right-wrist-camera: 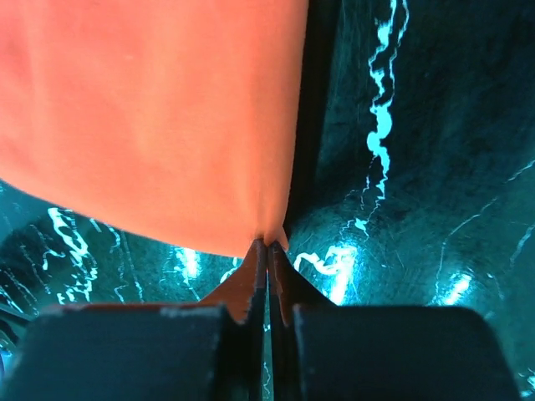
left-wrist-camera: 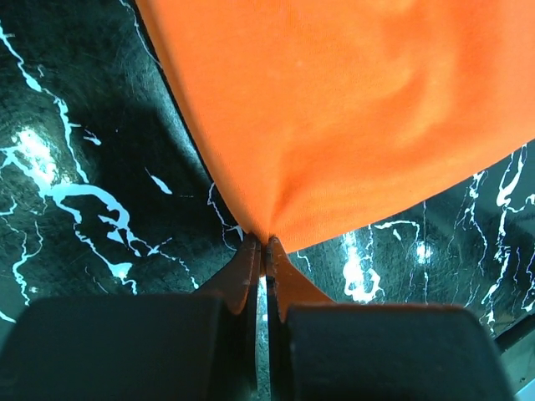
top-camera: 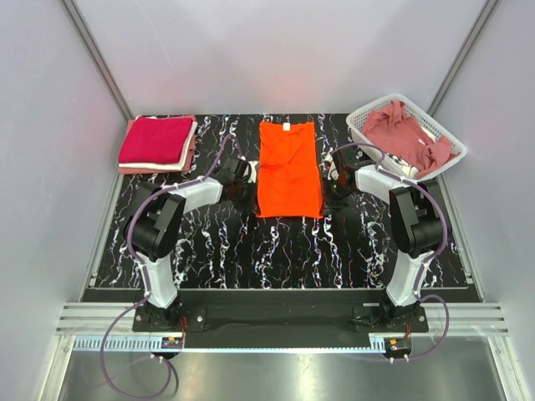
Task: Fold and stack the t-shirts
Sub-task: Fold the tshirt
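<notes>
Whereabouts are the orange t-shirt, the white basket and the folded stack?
orange t-shirt (top-camera: 288, 167), top view, middle of the cloth
white basket (top-camera: 435, 124), top view, far rim
folded stack (top-camera: 155, 139), top view, crimson shirt on top

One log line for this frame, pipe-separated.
left gripper: shut on orange shirt left edge | right gripper: shut on orange shirt right edge | stack: far left | basket: rose shirt inside

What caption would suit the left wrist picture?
Closed fingers pinch the edge of the orange t-shirt on a black marbled table.
</notes>
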`<action>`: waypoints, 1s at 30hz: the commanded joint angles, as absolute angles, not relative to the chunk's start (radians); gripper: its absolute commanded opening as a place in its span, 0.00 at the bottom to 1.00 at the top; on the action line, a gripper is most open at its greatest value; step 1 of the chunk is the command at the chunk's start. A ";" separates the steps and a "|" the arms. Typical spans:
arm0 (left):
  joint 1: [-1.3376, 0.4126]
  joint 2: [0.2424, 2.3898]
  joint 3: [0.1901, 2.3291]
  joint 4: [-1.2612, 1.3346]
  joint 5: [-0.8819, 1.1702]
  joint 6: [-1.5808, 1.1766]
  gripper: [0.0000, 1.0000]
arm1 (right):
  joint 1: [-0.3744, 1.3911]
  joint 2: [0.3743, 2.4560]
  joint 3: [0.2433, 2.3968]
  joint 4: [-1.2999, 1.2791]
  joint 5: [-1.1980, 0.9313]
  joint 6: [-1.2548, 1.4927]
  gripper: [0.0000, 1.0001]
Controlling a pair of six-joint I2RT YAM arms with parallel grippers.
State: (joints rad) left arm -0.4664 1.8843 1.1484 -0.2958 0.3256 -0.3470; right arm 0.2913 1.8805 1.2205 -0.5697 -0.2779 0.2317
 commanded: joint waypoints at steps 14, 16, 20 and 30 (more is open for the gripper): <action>-0.538 1.468 0.781 -0.291 0.224 -0.406 0.02 | 0.343 1.519 0.793 -0.399 -0.304 0.437 0.00; -0.551 1.427 0.733 -0.299 0.212 -0.428 0.12 | 0.388 1.494 0.759 -0.385 -0.296 0.478 0.00; -0.572 1.313 0.683 -0.325 0.184 -0.459 0.23 | 0.425 1.460 0.713 -0.360 -0.287 0.511 0.16; -0.580 1.299 0.833 -0.396 0.130 -0.396 0.31 | 0.423 1.391 0.787 -0.414 -0.198 0.531 0.27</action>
